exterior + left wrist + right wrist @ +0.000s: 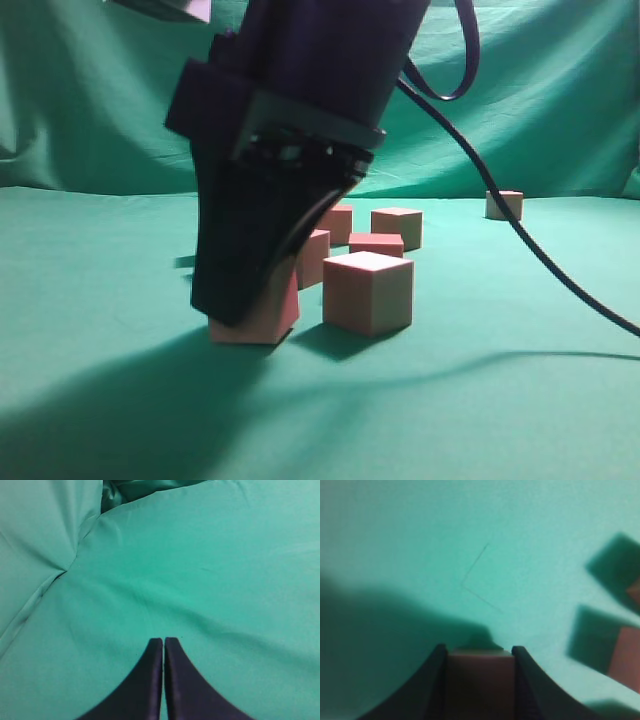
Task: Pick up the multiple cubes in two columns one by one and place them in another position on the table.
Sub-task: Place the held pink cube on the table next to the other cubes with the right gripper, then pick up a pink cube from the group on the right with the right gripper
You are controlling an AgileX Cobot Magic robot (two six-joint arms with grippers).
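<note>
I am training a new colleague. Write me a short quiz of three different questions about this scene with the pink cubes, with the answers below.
1. True or false: the right pincer is closed on a small reddish-pink matte cube.
2. Does that cube touch the flat teal-green cloth table?
3. The left pincer is: A) holding a cube, B) shut and holding nothing, C) wide open.

Key: 1 true; 2 yes, its base rests on the cloth; 3 B.

Well lit, soft focus only in the right wrist view; hard dark shadows on the desk before the cubes; close hand blurred.
</note>
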